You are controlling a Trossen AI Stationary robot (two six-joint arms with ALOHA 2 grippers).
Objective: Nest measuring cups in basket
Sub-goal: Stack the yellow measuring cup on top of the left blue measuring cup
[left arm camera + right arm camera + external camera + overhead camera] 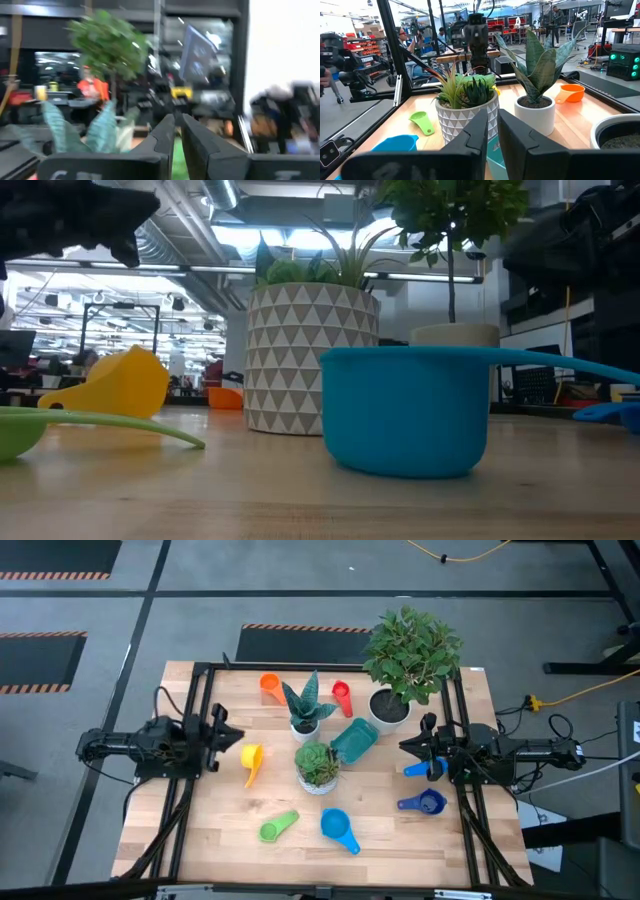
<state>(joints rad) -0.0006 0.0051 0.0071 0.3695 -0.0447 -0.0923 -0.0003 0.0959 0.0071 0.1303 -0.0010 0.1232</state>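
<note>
**End effectors level at both desk edges, cups still scattered**

Left end effector [222, 743] reaches in level from the left edge, near the yellow measuring cup [251, 761], its 2 fingers [165, 135] set narrowly apart and empty. Right end effector [418, 747] extends level from the right edge, fingers nearly together, holding nothing, well above a blue cup [418, 769]. The teal basket [354, 741] lies between the succulent pot [318, 768] and the white pot [389, 708]. Orange cup [270, 686], red cup [342, 696], green cup [278, 828], light blue cup [338, 827] and dark blue cup [424, 803] lie loose on the desk [220, 840].
</note>
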